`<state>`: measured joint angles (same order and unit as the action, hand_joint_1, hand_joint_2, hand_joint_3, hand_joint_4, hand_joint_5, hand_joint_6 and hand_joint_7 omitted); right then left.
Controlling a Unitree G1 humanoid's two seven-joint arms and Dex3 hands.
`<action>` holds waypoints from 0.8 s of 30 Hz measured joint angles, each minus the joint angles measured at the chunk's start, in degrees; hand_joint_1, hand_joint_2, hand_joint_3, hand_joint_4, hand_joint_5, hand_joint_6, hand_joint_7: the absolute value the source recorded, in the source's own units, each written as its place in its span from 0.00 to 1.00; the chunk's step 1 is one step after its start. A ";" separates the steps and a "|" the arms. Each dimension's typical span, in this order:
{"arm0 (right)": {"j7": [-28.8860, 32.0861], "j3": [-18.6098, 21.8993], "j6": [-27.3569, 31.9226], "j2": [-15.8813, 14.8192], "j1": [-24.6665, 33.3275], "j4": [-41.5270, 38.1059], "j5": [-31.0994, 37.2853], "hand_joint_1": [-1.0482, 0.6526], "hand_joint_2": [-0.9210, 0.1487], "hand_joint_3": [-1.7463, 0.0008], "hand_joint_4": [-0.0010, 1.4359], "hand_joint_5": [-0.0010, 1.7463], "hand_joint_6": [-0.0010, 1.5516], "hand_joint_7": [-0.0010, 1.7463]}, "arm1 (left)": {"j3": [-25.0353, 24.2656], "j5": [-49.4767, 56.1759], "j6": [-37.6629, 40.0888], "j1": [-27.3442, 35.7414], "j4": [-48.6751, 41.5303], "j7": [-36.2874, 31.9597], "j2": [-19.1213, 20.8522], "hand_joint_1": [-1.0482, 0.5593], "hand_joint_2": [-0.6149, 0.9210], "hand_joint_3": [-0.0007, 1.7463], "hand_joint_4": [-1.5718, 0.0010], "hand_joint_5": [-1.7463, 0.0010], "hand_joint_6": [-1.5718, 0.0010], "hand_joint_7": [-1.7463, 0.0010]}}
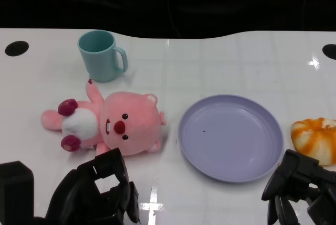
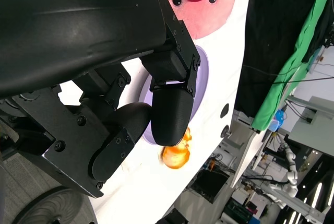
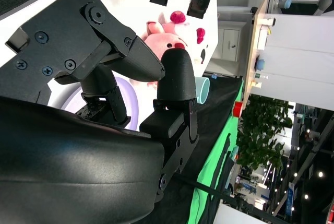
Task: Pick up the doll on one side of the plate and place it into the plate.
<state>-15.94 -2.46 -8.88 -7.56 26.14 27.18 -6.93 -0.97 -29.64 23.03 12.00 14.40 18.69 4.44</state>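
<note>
Where left robot hand (image 1: 100, 191) overlaps doll (image 1: 113, 124), contact unclear (plate (image 1: 231, 137) unobstructed)

Look down at the white table (image 1: 220, 57): your black left hand (image 1: 97, 191) hovers low with fingers closed, holding nothing. Just beyond its fingertips lies the pink plush doll with a white belly and red nose (image 1: 113, 125), on its back. Farther beyond that hand stands the upright teal plastic mug (image 1: 101, 55). Between your two hands sits the round lavender plastic plate (image 1: 231, 137), bare inside. Your black right hand (image 1: 299, 185) hangs just near its rim, fingers roughly level, and an orange-and-white striped plush (image 1: 316, 138) rests just beyond it.
</note>
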 measured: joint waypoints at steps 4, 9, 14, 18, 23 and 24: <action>0.00 0.00 0.00 0.00 0.01 0.00 0.15 0.52 0.48 0.15 0.50 1.00 0.37 0.90 | -0.02 -0.01 0.01 0.00 0.00 0.00 0.03 0.55 0.59 0.89 0.37 0.00 0.47 0.07; 0.00 0.00 0.07 0.00 0.04 0.05 0.21 0.53 0.47 0.15 0.50 1.00 0.37 0.90 | -0.02 -0.01 0.01 0.00 0.00 0.00 0.13 0.55 0.59 0.89 0.37 0.00 0.46 0.07; 0.00 0.00 0.09 0.00 0.03 0.05 0.15 0.53 0.47 0.15 0.50 1.00 0.37 0.90 | -0.02 -0.01 0.01 0.00 0.00 0.00 0.15 0.55 0.59 0.89 0.37 0.00 0.46 0.07; -0.01 0.01 0.09 0.00 0.01 0.04 0.14 0.53 0.47 0.15 0.50 1.00 0.37 0.90 | -0.02 -0.01 0.01 0.00 0.00 0.00 0.14 0.55 0.59 0.89 0.37 0.00 0.46 0.07; 0.00 0.01 0.08 0.00 -0.01 0.04 0.20 0.53 0.47 0.15 0.50 1.00 0.37 0.90 | -0.03 -0.01 0.00 0.00 -0.01 0.00 0.14 0.55 0.59 0.89 0.37 0.00 0.47 0.07; 0.00 0.01 0.08 0.00 -0.01 0.04 0.20 0.53 0.47 0.15 0.50 1.00 0.37 0.90 | -0.03 -0.01 0.01 0.00 0.00 0.00 0.14 0.55 0.59 0.89 0.37 0.00 0.47 0.07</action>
<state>-15.94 -2.45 -8.80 -7.56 26.13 27.21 -6.73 -1.00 -29.65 23.03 12.00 14.40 18.69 4.58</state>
